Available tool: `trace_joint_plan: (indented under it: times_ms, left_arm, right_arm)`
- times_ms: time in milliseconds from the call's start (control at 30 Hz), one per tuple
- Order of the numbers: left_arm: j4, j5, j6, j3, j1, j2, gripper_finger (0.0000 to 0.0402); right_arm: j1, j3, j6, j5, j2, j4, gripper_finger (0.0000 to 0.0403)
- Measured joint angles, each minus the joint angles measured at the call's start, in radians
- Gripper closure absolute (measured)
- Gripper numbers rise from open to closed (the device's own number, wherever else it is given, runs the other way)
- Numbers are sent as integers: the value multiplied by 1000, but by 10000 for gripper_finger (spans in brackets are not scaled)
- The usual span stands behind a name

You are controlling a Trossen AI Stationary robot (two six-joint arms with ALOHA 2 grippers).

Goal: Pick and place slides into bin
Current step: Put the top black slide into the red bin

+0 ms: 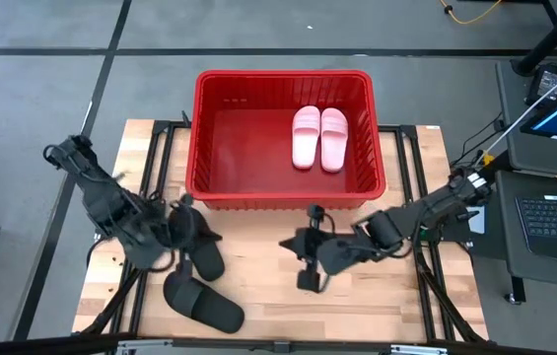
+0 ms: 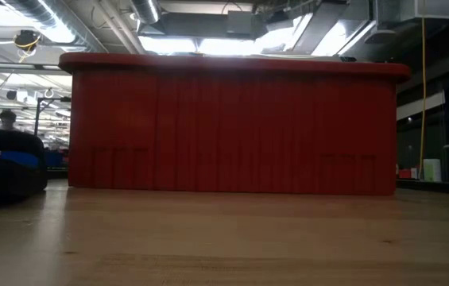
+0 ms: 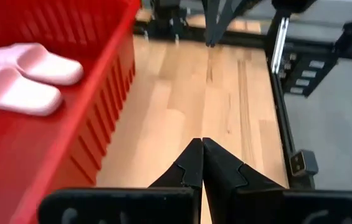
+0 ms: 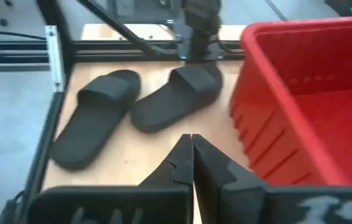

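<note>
The red bin (image 1: 283, 192) stands at the table's far middle, and the pink pair of slides (image 1: 319, 136) lies flat on its floor; the pair also shows in the left wrist view (image 3: 20, 78). Two black slides lie on the table at the near left, one (image 1: 206, 261) (image 4: 176, 96) close to the bin's near left corner and one (image 1: 204, 306) (image 4: 95, 121) nearer the front edge. My left gripper (image 1: 202, 235) (image 3: 200, 163) is shut and empty above the table, just beyond the first black slide. My right gripper (image 1: 293, 247) (image 4: 191, 155) is shut and empty, in front of the bin's near wall and pointing toward the black slides.
The bin's tall near wall (image 2: 232, 131) fills the low view, with one black slide (image 2: 1, 167) at its left. Bare wooden tabletop (image 1: 377, 296) lies between and to the right of the grippers. A dark metal frame (image 1: 436, 266) borders the table.
</note>
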Motion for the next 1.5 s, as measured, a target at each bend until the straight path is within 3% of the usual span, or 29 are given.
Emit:
trace_joint_plan:
  times_ms: [267,567,767,1200,1500]
  left_arm:
    - [-199,104,-231,192,-12,206,400]
    - [-508,259,-516,326,-32,351,401]
    - [-704,281,-627,326,-37,401,399]
    - [-684,323,-602,326,-36,427,398]
    - [-684,240,-541,326,-36,427,397]
  right_arm:
    - [74,-287,3,-3,-130,329,396]
    - [132,-342,-37,-3,-148,367,386]
    - [142,-343,-19,-3,-144,372,383]
    - [142,-343,-26,-3,-142,370,382]
    - [142,-343,-25,-3,-142,370,382]
